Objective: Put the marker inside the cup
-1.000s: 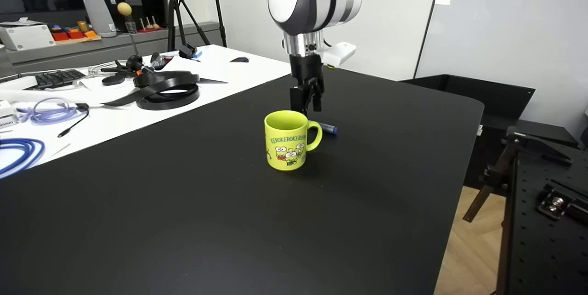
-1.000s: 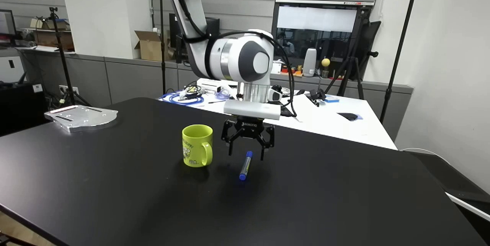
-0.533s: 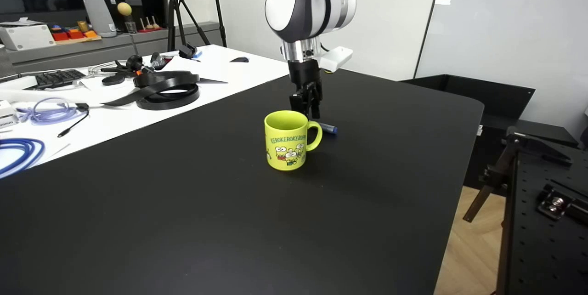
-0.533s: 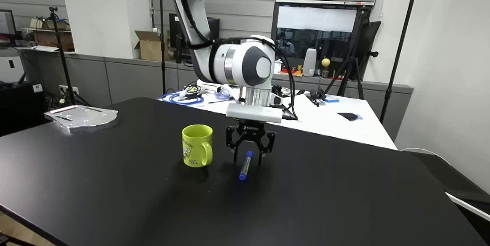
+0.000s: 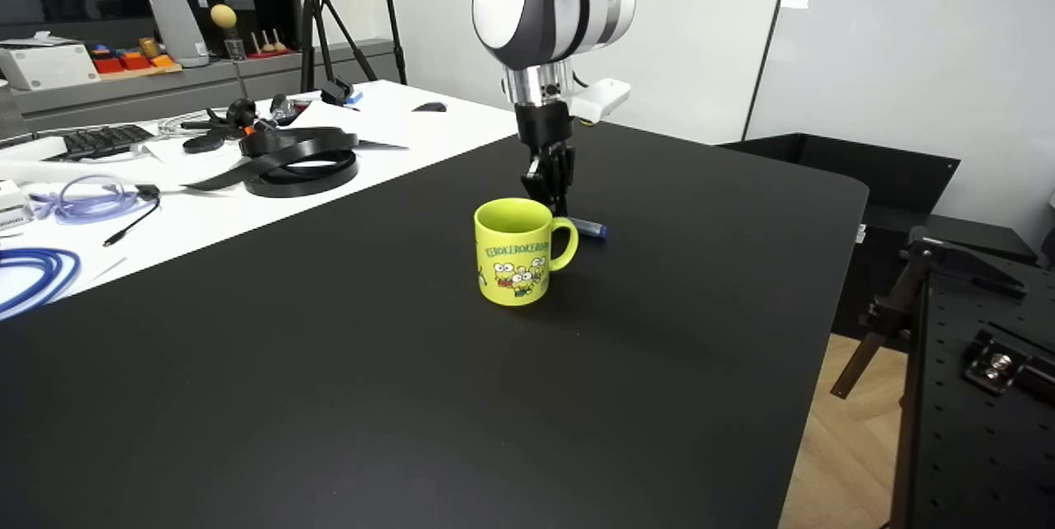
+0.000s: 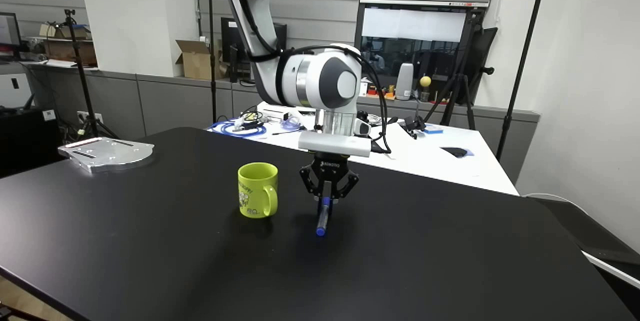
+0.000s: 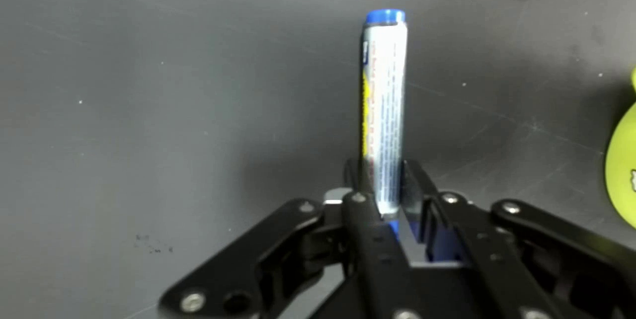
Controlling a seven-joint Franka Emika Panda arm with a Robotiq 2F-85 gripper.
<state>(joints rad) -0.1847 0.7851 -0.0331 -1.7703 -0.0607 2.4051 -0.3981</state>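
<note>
A slim marker [image 7: 384,95] with blue ends and a pale printed barrel runs up from my gripper [image 7: 381,177] in the wrist view. The jaws are shut on it towards its capped end, one finger on each side. In an exterior view the marker [image 6: 322,222] lies low at the tabletop under the gripper [image 6: 325,207]; whether it touches the table I cannot tell. The yellow-green cup [image 6: 252,196] stands upright beside the gripper, apart from it. In an exterior view the cup [image 5: 513,253] hides part of the fingertips and of the marker [image 5: 588,228].
The black table [image 6: 400,261] bears a silver metal plate [image 6: 107,154] at its far side. A white desk [image 5: 429,138] with black straps [image 5: 305,170], cables and a keyboard adjoins it. A pegboard surface [image 5: 981,397] stands beyond the table's edge.
The gripper has come down a little and its jaws have gone from open to shut around the marker. The marker has shifted slightly. The cup has not moved.
</note>
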